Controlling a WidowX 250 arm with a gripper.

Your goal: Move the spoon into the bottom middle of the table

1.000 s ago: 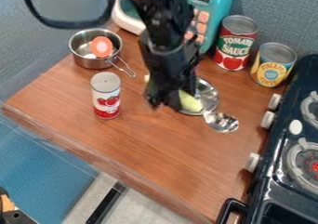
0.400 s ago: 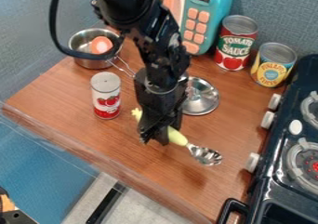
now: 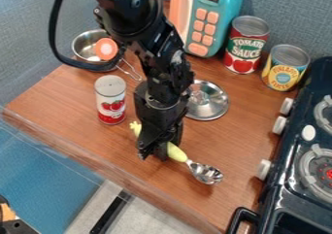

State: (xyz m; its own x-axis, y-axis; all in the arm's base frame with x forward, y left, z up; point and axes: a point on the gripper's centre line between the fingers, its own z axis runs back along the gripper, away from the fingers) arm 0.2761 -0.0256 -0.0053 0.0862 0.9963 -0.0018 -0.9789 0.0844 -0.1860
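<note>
Okay, spoon (image 3: 176, 153) first: smooth, rounded pale yellow-green handle with a knobbly end, shiny metal bowl with highlights. It lies slantwise over the lower middle of the table (image 3: 77, 102), bowl toward the stove side. Can't tell if it touches the wood. Black hand (image 3: 154, 155), hard and angular, points down, clamped on the spoon's handle; handle end sticks out on one side, bowl on the other. Table is reddish-brown wood grain, straight front edge.

Behind the hand, round metal lid (image 3: 210, 107), polished, shallow dome, flat on the wood. Short can (image 3: 111, 102) upright, dull metal top, white and red label with red fruit. Small metal pot (image 3: 81, 46), round, shiny, thin wire-loop handle; orange disc with a pale centre inside. Farther back, two upright cylinder cans with ridged rims: red-labelled can (image 3: 245, 46), yellow-labelled can (image 3: 285, 70), just beside each other. Teal toy microwave (image 3: 222, 17), smooth, rounded corners, peach buttons. Glossy black stove (image 3: 279, 189) alongside, pale knobs, grey burner grates. Grey walls, woven-looking.
</note>
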